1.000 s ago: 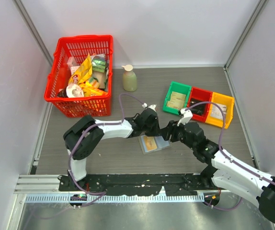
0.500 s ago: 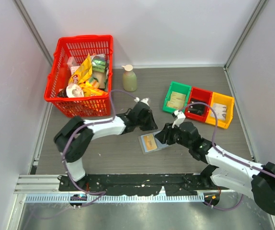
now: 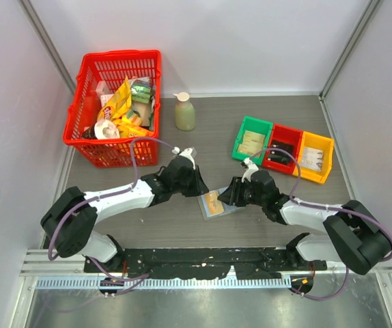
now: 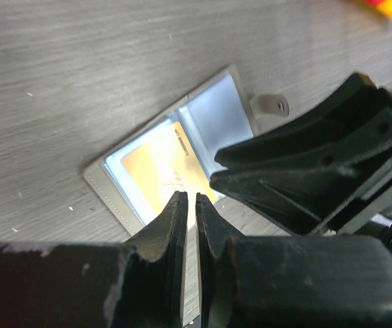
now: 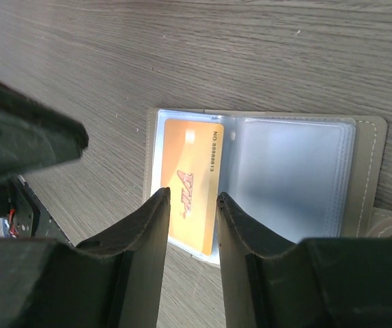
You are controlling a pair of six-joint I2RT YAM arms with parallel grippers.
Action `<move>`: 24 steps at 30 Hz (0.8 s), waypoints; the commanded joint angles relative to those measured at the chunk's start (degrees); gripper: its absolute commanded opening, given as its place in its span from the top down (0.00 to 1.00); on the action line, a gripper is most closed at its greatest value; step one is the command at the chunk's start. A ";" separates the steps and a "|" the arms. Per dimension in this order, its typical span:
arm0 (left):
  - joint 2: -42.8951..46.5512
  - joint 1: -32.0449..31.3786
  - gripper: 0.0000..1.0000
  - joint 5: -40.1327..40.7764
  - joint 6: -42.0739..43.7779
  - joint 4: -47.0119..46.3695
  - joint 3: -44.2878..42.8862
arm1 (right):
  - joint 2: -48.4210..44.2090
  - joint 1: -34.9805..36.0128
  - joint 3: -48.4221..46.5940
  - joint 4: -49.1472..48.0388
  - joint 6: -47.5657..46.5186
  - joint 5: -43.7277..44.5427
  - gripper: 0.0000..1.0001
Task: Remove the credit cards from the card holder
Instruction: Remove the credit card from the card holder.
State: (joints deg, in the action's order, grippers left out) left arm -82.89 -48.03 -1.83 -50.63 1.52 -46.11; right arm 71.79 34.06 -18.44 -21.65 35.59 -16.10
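Observation:
The card holder lies open on the table between my two grippers, with pale blue clear sleeves inside and a grey-olive outer edge. A yellow-orange credit card marked VIP sits in its left sleeve. My right gripper is open just over this card, one finger near each long edge; whether they touch it I cannot tell. My left gripper hovers at the holder's back left corner, its fingers almost together with only a thin slit and nothing between them. In the top view the left gripper and right gripper flank the holder.
A red basket full of snack packets stands at the back left, with a small bottle beside it. Green, red and yellow bins sit in a row at the right. Walls close in both sides.
The right gripper has moved left and lower onto the open holder. The left gripper has drawn back left and risen a little.

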 commanded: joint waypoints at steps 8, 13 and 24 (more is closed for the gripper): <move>-6.84 -4.61 0.89 -2.13 0.97 0.41 -1.53 | 6.43 -2.60 2.26 -11.57 4.22 -6.13 0.62; -7.11 -4.79 0.93 -0.64 0.62 1.91 1.10 | 8.01 -2.77 2.88 -14.03 4.75 -7.98 0.67; -10.45 -5.32 1.00 1.39 1.41 6.12 1.37 | 9.86 -2.86 3.06 -17.64 5.98 -11.15 0.72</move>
State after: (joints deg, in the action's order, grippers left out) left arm -91.81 -52.90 -2.37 -50.39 4.67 -44.62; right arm 81.73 31.33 -15.42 -34.98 40.73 -25.50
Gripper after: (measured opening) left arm 0.011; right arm 0.286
